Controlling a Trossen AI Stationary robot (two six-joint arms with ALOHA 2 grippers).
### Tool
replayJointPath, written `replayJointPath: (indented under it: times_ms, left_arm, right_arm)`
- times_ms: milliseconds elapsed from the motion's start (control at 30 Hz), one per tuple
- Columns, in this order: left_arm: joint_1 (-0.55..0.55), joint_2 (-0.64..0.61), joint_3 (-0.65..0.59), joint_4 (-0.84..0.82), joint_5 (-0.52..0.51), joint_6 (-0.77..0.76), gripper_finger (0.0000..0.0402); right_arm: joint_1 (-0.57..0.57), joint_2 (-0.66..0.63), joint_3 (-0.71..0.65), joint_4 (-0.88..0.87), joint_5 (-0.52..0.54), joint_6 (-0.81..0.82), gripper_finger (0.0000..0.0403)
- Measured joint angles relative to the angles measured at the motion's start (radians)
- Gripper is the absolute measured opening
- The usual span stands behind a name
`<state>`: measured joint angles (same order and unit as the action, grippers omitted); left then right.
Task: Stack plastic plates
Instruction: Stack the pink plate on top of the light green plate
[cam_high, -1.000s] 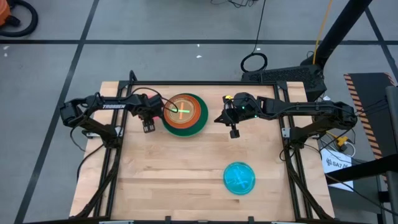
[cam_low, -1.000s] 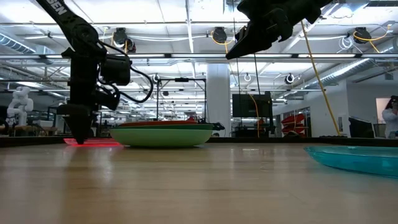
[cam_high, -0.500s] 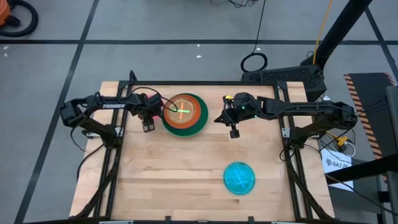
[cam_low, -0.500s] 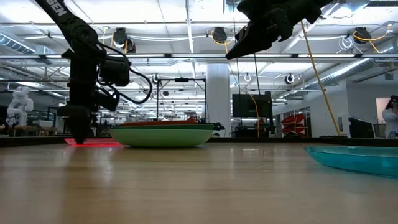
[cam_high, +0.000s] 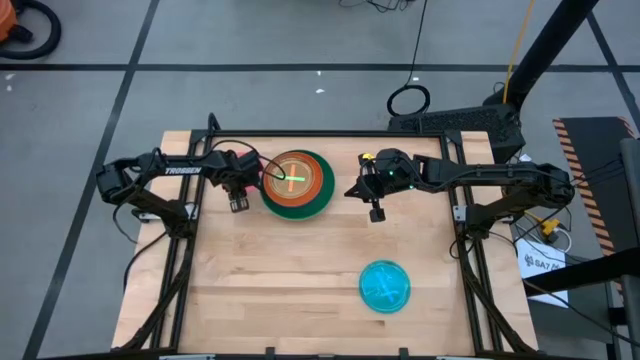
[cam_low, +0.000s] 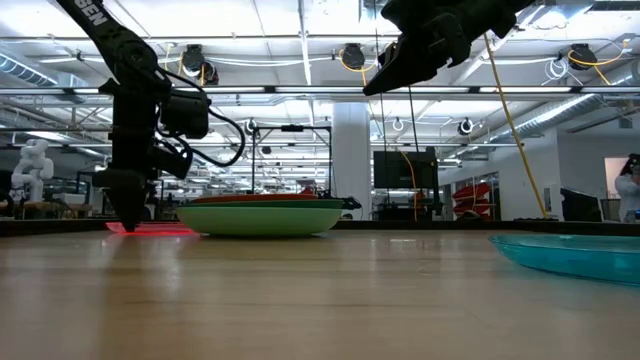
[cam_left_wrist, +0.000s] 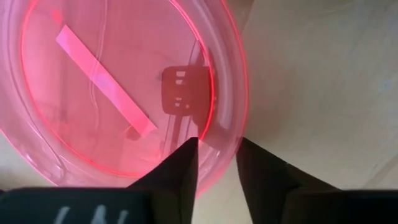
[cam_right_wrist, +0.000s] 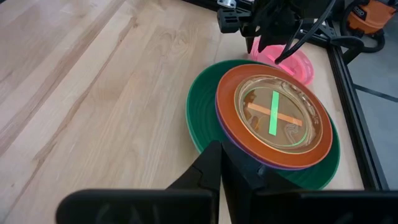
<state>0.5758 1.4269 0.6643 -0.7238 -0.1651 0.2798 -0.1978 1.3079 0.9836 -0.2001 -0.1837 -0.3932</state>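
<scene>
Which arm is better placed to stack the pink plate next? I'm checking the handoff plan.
Probably the left: the left gripper already straddles the pink plate rim beside the stack. The right gripper hangs shut, raised, on the stack's far side.

A pale wooden counter (cam_high: 290, 270) with a dark metal frame (cam_high: 176, 262) stands on a grey floor (cam_high: 250, 60) crossed by dark lines. Beyond the right pincer, a black cable coil (cam_high: 408, 100) lies on that floor. Far behind the left pincer, a white humanoid figure (cam_low: 31, 170) stands under ceiling lights (cam_low: 352, 56).
</scene>
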Motion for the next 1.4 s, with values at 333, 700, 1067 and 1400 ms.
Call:
replayJointPath:
  times_ms: [333,700,1067,1400]
  left_arm:
    - [0.000,0.000,0.015,-0.016,-0.020,-0.005,0.0080]
    - [0.000,0.000,0.015,-0.018,-0.020,-0.012,0.0035]
    - [-0.001,0.000,0.037,-0.046,-0.021,-0.013,0.0005]
    - [-0.001,-0.002,0.127,-0.183,-0.020,-0.027,0.0004]
  right_arm:
    - [0.000,0.000,0.000,0.000,0.000,0.000,0.0006]
    - [0.000,0.000,0.000,0.000,0.000,0.000,0.0006]
    - [0.000,0.000,0.000,0.000,0.000,-0.001,0.0006]
    - [0.000,0.000,0.000,0.000,0.000,-0.011,0.0006]
